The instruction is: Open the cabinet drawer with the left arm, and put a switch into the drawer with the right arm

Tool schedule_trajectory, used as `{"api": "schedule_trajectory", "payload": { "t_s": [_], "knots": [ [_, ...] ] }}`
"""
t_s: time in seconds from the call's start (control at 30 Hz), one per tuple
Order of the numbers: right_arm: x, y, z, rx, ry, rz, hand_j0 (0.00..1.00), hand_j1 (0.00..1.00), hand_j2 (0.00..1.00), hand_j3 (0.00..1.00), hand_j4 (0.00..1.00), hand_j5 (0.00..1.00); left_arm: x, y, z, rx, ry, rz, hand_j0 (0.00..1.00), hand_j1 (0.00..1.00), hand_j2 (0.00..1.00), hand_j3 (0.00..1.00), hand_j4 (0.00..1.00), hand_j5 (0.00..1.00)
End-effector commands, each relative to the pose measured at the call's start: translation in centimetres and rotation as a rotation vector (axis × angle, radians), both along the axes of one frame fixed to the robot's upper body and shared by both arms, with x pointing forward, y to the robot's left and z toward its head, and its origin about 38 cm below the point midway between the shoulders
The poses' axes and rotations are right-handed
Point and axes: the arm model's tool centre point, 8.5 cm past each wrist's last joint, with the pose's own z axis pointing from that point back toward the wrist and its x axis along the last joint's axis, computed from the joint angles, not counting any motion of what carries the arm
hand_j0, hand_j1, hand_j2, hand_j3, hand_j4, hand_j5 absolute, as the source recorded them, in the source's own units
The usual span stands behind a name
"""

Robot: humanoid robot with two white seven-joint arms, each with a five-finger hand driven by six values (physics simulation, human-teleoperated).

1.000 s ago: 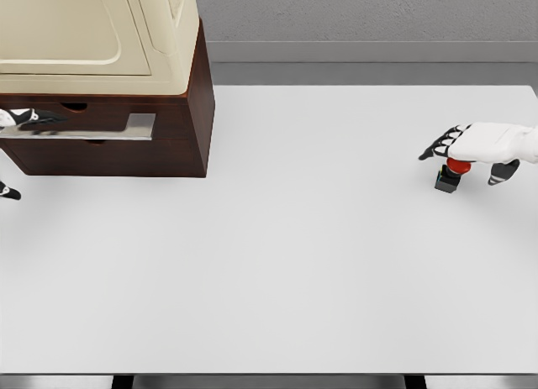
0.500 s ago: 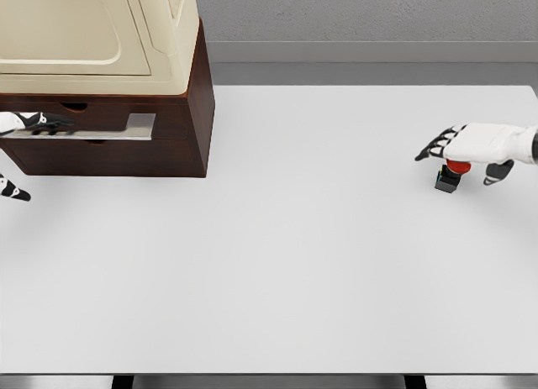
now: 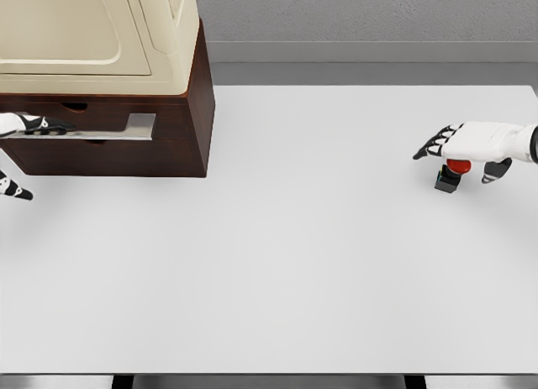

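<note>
Your switch [image 3: 448, 174] sits on the white counter [image 3: 319, 254] far over on the right, well apart from the dark wooden cabinet [image 3: 109, 137] at the upper left. It is a small thing: a dark, boxy base with a rounded red button on top, standing a little tilted. Judge it light and rigid, probably hard plastic, so it should neither crush nor sag, but its smooth faces may slip and its small footprint means it could tip or skid if you nudge it sideways. Your right hand [image 3: 475, 147] hovers directly over it with the fingers [image 3: 430, 147] spread and angled down, and nothing is clamped yet; whether the palm already touches the red cap you cannot tell from this view. Take hold low on the flat sides of the base, thumb against opposing fingers, rather than on the domed button, which offers little purchase and may depress. Over at the cabinet, your left hand [image 3: 29, 124] reaches along the drawer [image 3: 101, 130] front, whose face is still flush with the cabinet; its fingers look curled at the drawer edge, though the grip itself is too small to confirm.
</note>
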Motion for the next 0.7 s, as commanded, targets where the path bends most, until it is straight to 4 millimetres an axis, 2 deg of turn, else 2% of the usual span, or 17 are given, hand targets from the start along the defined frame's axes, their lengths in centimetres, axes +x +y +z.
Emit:
{"api": "schedule_trajectory", "payload": {
  "t_s": [0.0, 0.67],
  "knots": [
    [0.0, 0.0, 0.1, 0.003, -0.002, -0.003, 1.0, 1.0, 1.0, 1.0, 1.0, 1.0, -0.6, -1.6, -1.2, 0.0, 0.034, -0.063, 1.0, 1.0, 1.0, 1.0, 1.0, 1.0],
    [-0.2, -0.2, 0.0, -0.012, 0.003, 0.001, 1.0, 1.0, 1.0, 1.0, 1.0, 1.0, -1.8, -1.9, 1.0, -0.049, 0.015, -0.165, 1.0, 1.0, 1.0, 1.0, 1.0, 1.0]
  ]
}}
